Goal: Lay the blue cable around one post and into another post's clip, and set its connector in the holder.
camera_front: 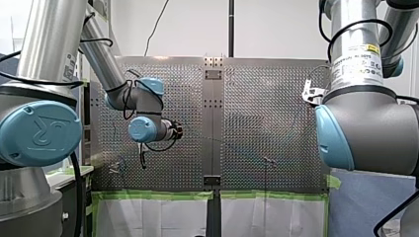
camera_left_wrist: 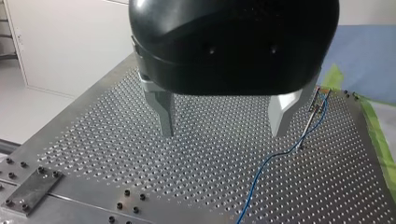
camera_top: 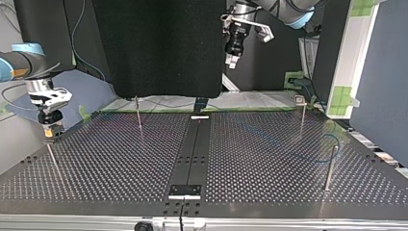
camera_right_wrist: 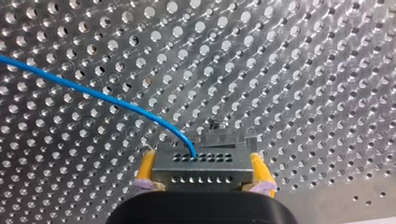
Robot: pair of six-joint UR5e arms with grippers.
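We clamp the grey perforated metal connector (camera_right_wrist: 201, 171) of the thin blue cable (camera_right_wrist: 93, 95) in our right end effector (camera_right_wrist: 201, 162) by the perforated bench's (camera_right_wrist: 303, 70) edge, our left end effector (camera_left_wrist: 222, 132) gaping empty, and tugging might pull cable off a slim metal post (camera_top: 330, 168).

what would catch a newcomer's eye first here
The blue cable stands out, running into a grey connector pinched between my right gripper's yellow pads over the perforated table. My left gripper hangs open and empty above the table, beside a thin post that the cable runs up.
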